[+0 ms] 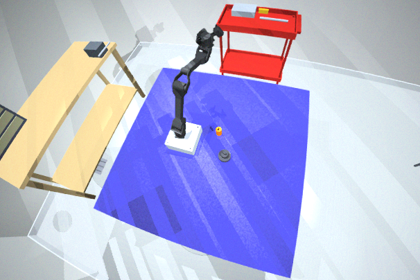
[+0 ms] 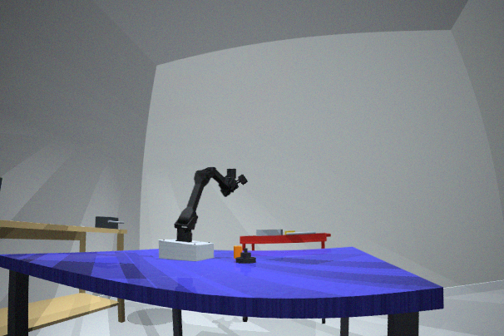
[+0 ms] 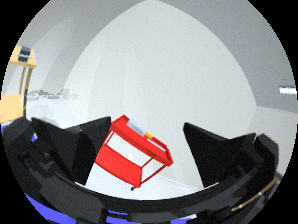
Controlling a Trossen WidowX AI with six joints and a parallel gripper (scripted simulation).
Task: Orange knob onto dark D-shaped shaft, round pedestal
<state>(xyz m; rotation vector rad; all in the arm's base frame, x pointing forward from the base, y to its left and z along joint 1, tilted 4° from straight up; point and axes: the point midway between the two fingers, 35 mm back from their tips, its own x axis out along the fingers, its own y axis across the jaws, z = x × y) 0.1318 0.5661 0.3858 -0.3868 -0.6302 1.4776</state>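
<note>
1. Orange knob [image 1: 218, 131] stands upright on the blue table [image 1: 229, 208] in the top view, just beside the arm's white base [image 1: 184, 139] and near the round pedestal [image 1: 224, 156], with a clear gap between knob and pedestal. The dark shaft [image 1: 224, 152] rises from the pedestal's middle. The black arm [image 1: 180, 104] reaches up and away toward the red cart [image 1: 256, 66], its gripper [image 1: 217, 32] high above the table and well apart from the knob.

2. From the exterior view, the knob [image 2: 237, 251] sits on the table top [image 2: 316, 274] just behind the pedestal [image 2: 245, 259], the shaft [image 2: 245, 252] bare. The arm [image 2: 195, 200] bends forward at the elbow, the gripper [image 2: 241, 180] raised well above both parts, spread wide and carrying nothing.

3. At the wrist view, two dark fingers stand far apart with only open space between them; the red cart [image 3: 133, 156] shows through the gap, tilted in the frame. Neither knob nor pedestal appears here.
</note>
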